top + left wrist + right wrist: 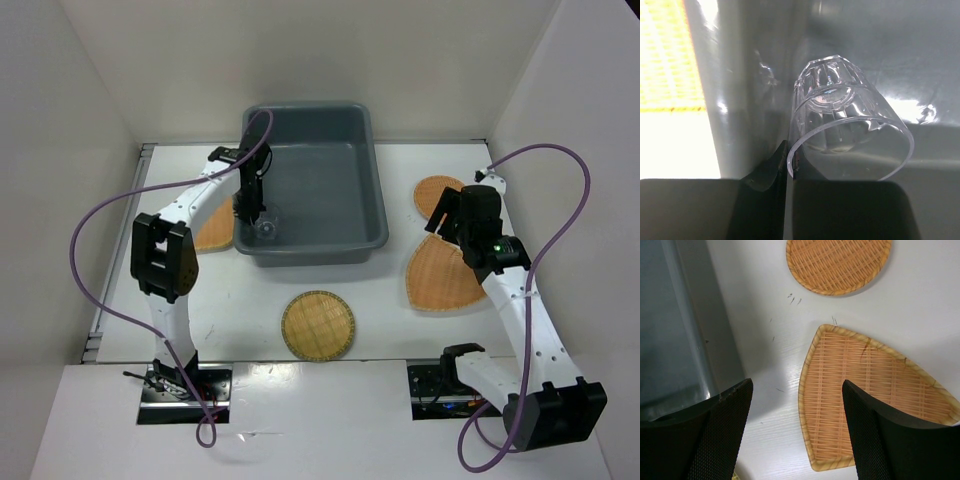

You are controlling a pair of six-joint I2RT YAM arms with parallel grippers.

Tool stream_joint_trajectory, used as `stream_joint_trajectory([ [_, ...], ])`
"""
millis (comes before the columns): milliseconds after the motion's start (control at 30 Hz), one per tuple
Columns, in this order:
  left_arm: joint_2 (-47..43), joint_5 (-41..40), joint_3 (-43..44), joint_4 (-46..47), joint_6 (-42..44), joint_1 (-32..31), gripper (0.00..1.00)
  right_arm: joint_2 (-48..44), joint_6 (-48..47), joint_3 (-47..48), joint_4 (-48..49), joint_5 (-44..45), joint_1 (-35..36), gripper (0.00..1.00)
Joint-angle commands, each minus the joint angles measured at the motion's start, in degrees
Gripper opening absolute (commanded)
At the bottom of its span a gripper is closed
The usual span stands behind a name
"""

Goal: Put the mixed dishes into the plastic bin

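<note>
While the left fingers [250, 208] pinch the clear cup [268, 230] low inside the bin [320, 180], at its near-left corner, the overhead view shows the right fingers [441, 203] spread apart and empty, off the bin's right side. They hang over the far round plate [432, 190], which lies on the bench [400, 330] right of the bin. The fan-shaped plate [445, 275] sits right of the bin's near corner. A near round plate [318, 325] lies in front of the bin. A fourth plate [213, 235] shows beside the bin's left wall, half hidden under the left arm.

From the left wrist, the fingers [767, 172] are clamped on the cup's [850, 115] rim. The cup is tilted, mouth toward the camera and base toward the bin's floor [890, 45]. Whether it touches that floor cannot be told. Beyond the bin's wall glows the fourth plate [665, 55].

From the right wrist, the open fingers [722, 432] frame bare bench [765, 340] and the fan-shaped plate [840, 375]. The bin's wall [700, 330] is on the left and the far round plate [840, 262] is farther off.
</note>
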Motion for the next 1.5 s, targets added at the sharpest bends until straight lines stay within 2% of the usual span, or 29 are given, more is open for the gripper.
stream_joint_trajectory([
  [0,-1.2,-0.2,-1.0,1.6,1.0,-0.1,0.04,0.4,-0.6,-0.6,1.9,0.7,0.6,0.77],
  [133,-1.2,1.0,-1.0,2.1,1.6,-0.1,0.04,1.0,-0.6,-0.6,1.9,0.7,0.6,0.77],
  [200,-1.2,2.3,-1.0,3.3,1.6,-0.1,0.07,1.0,-0.6,-0.6,1.9,0.7,0.6,0.77],
  [233,-1.2,2.3,-1.0,3.3,1.6,-0.1,0.18,1.0,-0.6,-0.6,1.9,0.7,0.6,0.77],
  [433,-3.8,3.6,0.0,5.0,1.6,-0.1,0.47,1.0,-0.6,-0.6,2.4,0.7,0.6,0.77],
  [567,-4.4,4.8,1.8,5.0,0.8,-0.1,0.49,1.0,-0.6,-0.6,2.4,0.7,0.6,0.77],
  [633,-7.2,6.5,3.2,7.4,0.1,-0.1,0.59,1.0,-0.6,-0.6,2.4,0.7,0.6,0.77],
  [700,-9.5,6.5,8.3,8.9,-0.7,-0.1,0.59,1.0,-0.6,-0.6,2.4,0.2,0.6,0.77],
  [733,-10.2,6.5,10.7,8.9,-1.2,-0.1,0.63,1.0,-0.6,-0.6,2.4,0.2,0.6,0.77],
  [767,-10.9,6.0,12.7,10.0,-1.2,-0.1,0.70,1.0,-0.6,-0.6,2.4,0.2,0.6,0.77],
  [800,-12.2,5.3,15.7,10.5,-2.3,1.3,0.93,1.0,-0.6,-0.6,2.4,0.2,0.6,0.77],
  [833,-12.7,4.8,16.6,11.0,-3.2,2.6,1.00,1.0,-0.6,-0.6,2.4,0.2,0.6,0.77],
  [900,-16.0,8.0,14.7,15.2,-6.1,6.9,1.00,1.0,-0.6,-0.6,2.4,-0.4,0.6,0.77],
  [933,-17.7,10.8,8.1,17.9,-7.4,12.6,1.00,1.0,-0.6,-0.6,2.4,-0.4,0.6,0.77],
  [967,-19.6,17.1,4.1,20.6,-9.1,16.0,1.00,1.0,-0.6,-0.6,2.4,-0.4,0.6,0.77],
  [1033,-24.1,19.0,-3.0,27.1,-13.4,23.8,1.00,0.4,-0.6,-0.6,2.4,-0.4,0.6,0.77],
  [1067,-25.2,18.5,-7.8,28.2,-13.5,25.4,1.00,0.4,-0.6,-0.6,2.4,-0.4,1.1,0.77],
  [1133,-27.1,12.7,-10.8,28.9,-13.5,27.8,0.94,0.4,-0.6,-0.6,2.4,-0.4,1.1,0.77],
  [1267,-27.8,11.3,-18.0,31.6,-12.9,33.8,0.86,0.4,-0.6,-0.6,2.4,-0.4,1.6,0.77],
  [1467,-27.8,12.7,-34.0,41.2,-18.4,38.9,0.88,0.4,-0.6,-0.6,2.4,0.3,2.7,0.77],
])
